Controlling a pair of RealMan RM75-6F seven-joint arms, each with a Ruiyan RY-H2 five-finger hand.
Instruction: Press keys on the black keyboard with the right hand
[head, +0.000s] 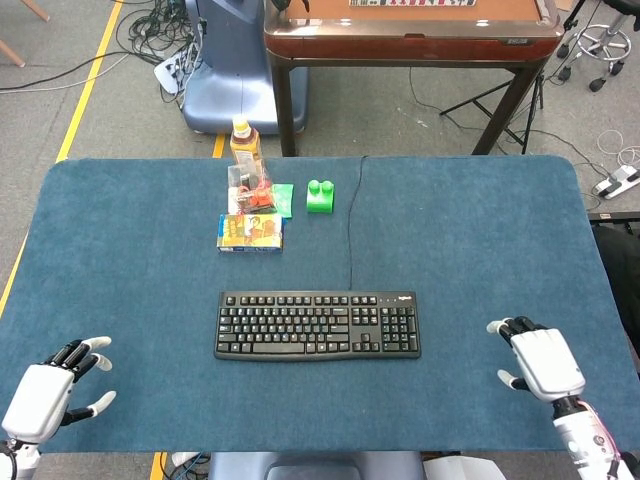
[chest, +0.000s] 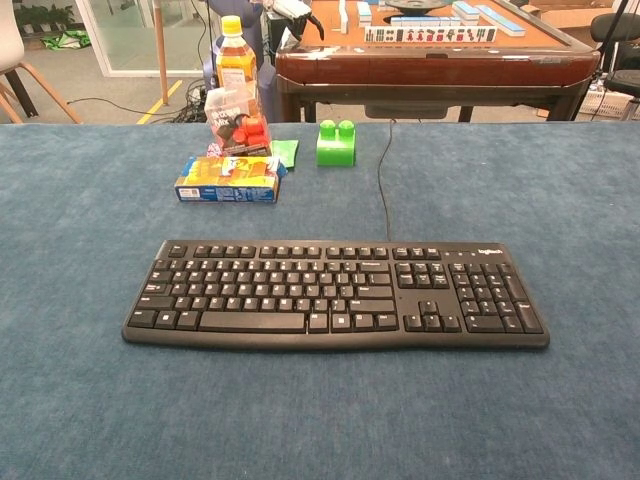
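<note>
The black keyboard (head: 317, 324) (chest: 336, 293) lies flat near the front middle of the blue table, its cable running toward the far edge. In the head view my right hand (head: 538, 362) hovers at the front right, well to the right of the keyboard, fingers apart and holding nothing. At the front left corner my left hand (head: 48, 392) is also spread and empty. Neither hand shows in the chest view.
Behind the keyboard stand a green block (head: 320, 195) (chest: 336, 143), a colourful box (head: 250, 232) (chest: 228, 179), a bag of red items (head: 250, 190) and a drink bottle (head: 245, 143) (chest: 235, 55). A brown table (head: 410, 35) stands beyond the far edge.
</note>
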